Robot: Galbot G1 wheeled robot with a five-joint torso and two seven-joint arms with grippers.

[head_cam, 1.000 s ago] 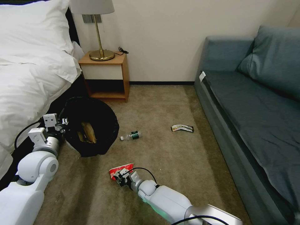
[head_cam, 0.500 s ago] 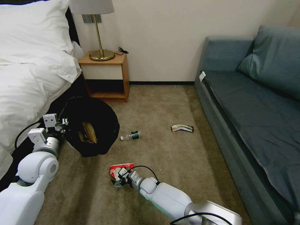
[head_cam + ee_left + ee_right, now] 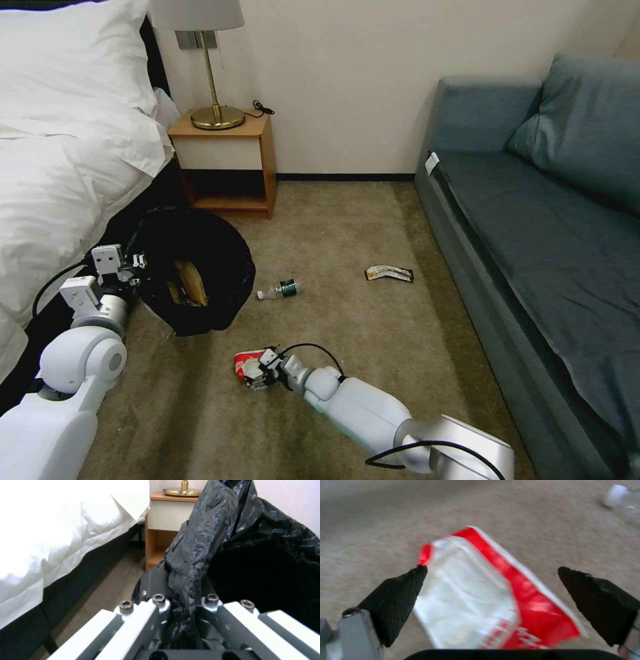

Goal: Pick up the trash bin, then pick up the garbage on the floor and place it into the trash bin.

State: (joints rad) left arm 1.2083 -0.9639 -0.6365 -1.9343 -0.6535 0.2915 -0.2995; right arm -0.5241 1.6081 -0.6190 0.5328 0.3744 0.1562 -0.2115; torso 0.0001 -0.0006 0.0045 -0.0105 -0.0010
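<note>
The trash bin (image 3: 200,233), lined with a black bag (image 3: 213,542), is held beside the bed; my left gripper (image 3: 135,261) is shut on the bag-covered rim (image 3: 181,605). Crumpled brown paper (image 3: 190,283) lies inside the bin. On the floor (image 3: 347,233), a red-and-white packet (image 3: 244,361) (image 3: 480,600) lies under my right gripper (image 3: 253,375), which is open (image 3: 491,570) with a black fingertip (image 3: 400,590) on either side of it, just above the carpet. A small clear bottle with a green label (image 3: 281,289) and a flat black-white-yellow wrapper (image 3: 389,273) lie farther out.
A white-sheeted bed (image 3: 60,153) runs along the left, and a wooden nightstand (image 3: 227,160) with a brass lamp (image 3: 215,80) stands at the wall. A blue-grey sofa (image 3: 533,213) lines the right side. Open carpet stretches between them.
My right arm has moved across at about the same height and the gripper has come over the red-and-white packet, now covering most of it. The left gripper and bin have stayed put.
</note>
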